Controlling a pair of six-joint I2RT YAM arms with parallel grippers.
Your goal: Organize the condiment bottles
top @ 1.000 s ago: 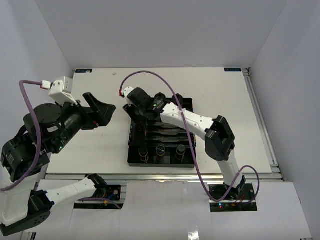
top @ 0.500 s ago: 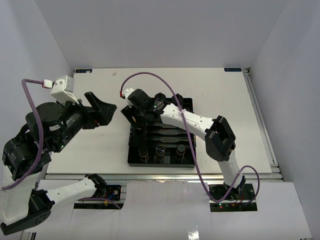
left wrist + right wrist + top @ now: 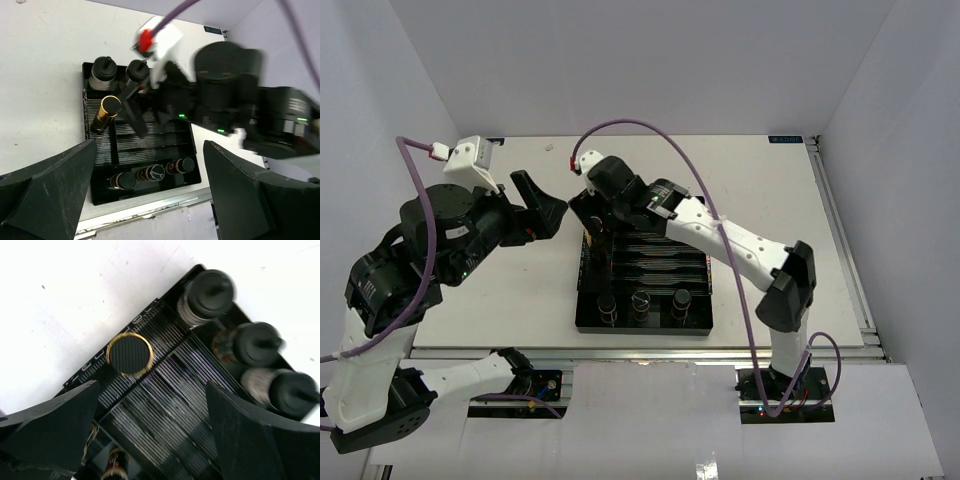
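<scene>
Table [image 3: 520, 300]: white, bearing one tray. Left gripper [image 3: 150, 145]: hovering above the table to the left of the tray, fingers [image 3: 50, 190] spread wide, nothing between them. Tray [image 3: 642, 326]: black, ribbed floor, mid-table. Condiment bottles [image 3: 152, 172]: all inside the tray. Far row, three squat bottles [image 3: 210, 290] with knobbed black lids, side by side. Left side, between the rows, one gold-rimmed bottle [image 3: 130, 354]; it may lean slightly, but the views disagree. Near row, three dark-capped bottles [image 3: 641, 303], close together. Right gripper [image 3: 152, 385]: poised over the tray's far-left part, directly above the gold-rimmed bottle, fingers [image 3: 260, 440] well apart, gripping nothing, clear of that bottle's cap.
</scene>
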